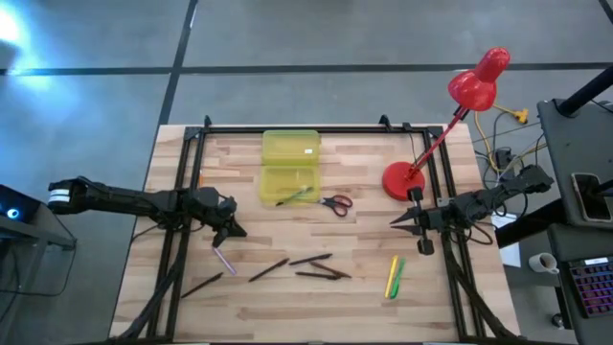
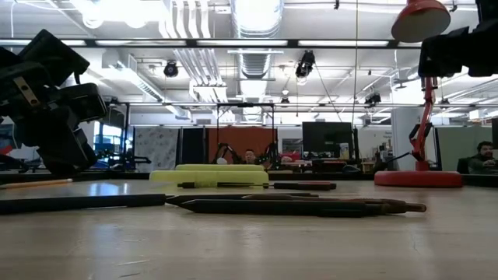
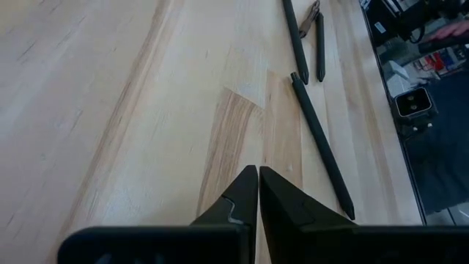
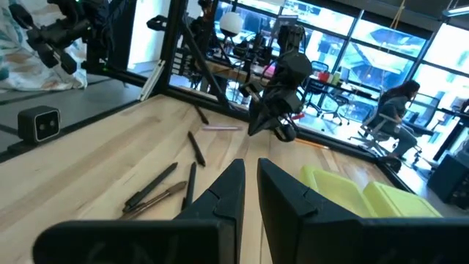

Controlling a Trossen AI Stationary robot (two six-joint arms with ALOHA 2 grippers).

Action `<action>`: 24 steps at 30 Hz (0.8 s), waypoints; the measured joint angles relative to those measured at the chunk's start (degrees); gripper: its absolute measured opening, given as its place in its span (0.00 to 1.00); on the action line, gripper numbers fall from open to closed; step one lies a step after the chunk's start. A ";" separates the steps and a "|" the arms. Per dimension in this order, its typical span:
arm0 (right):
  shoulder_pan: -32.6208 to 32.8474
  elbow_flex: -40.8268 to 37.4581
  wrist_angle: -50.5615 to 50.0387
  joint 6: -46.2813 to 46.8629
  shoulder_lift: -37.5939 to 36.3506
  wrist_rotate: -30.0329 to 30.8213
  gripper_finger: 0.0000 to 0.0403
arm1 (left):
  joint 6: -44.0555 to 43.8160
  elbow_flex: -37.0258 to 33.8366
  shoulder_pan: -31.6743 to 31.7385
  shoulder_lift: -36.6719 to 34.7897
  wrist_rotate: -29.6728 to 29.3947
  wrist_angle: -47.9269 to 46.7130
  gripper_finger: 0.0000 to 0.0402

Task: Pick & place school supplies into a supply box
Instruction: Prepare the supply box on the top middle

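Note:
The yellow-green supply box (image 1: 290, 165) lies open at the table's far middle, and a thin pen (image 1: 295, 196) rests at its near edge. The red-handled scissors (image 1: 335, 203) lie to the right of the box. A pink pen (image 1: 223, 259), several dark pens (image 1: 311, 261) and the yellow and green markers (image 1: 394, 276) lie flat on the near half. My left gripper (image 1: 236, 230) is shut and empty, low over the wood just beyond the pink pen. My right gripper (image 1: 395, 221) is shut and empty, near the lamp base.
A red desk lamp stands on its round base (image 1: 402, 179) at the far right, with its head (image 1: 479, 81) reaching past the table's far edge. A black frame rail (image 1: 306, 128) runs along the far edge. Bare wood lies between the grippers.

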 joint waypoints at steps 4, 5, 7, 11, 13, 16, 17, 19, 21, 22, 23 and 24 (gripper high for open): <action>0.00 0.01 -2.20 0.02 0.01 0.02 0.08 | 0.00 0.00 -0.01 0.00 0.02 0.00 0.00; 0.00 0.00 -3.01 0.01 0.11 0.05 0.08 | 0.00 0.00 -0.01 0.00 0.02 0.00 0.00; 0.00 0.00 -4.57 0.11 0.60 0.07 0.08 | 0.00 0.00 -0.02 0.00 0.02 0.00 0.00; 0.00 0.00 -6.00 4.83 2.17 0.06 0.08 | 0.00 0.00 0.00 0.00 0.04 0.00 0.00; 0.02 0.00 -5.61 7.54 3.11 0.04 0.08 | -0.01 0.00 -0.01 -0.01 0.06 0.00 0.00; 0.00 0.00 -4.56 11.73 4.41 0.11 0.08 | -0.01 0.00 -0.02 0.00 0.09 0.00 0.00; 0.01 0.00 -3.94 13.26 4.84 0.13 0.08 | 0.00 0.00 -0.02 -0.01 0.09 0.00 0.00; 0.02 0.00 -3.02 16.00 5.62 0.37 0.08 | 0.00 0.00 -0.02 0.00 0.26 0.02 0.00; 0.02 0.00 -2.99 17.56 6.20 1.36 0.08 | 0.00 0.00 -0.01 0.00 0.26 0.01 0.00; 0.02 0.00 -2.47 18.77 6.52 1.86 0.08 | 0.00 0.00 0.00 0.00 0.26 0.02 0.00; 0.02 0.00 -1.74 20.14 6.85 2.54 0.08 | 0.00 0.00 -0.02 -0.01 0.24 0.02 0.00; 0.02 0.00 -0.93 21.40 7.22 3.28 0.08 | 0.00 0.00 -0.02 0.00 0.26 0.02 0.00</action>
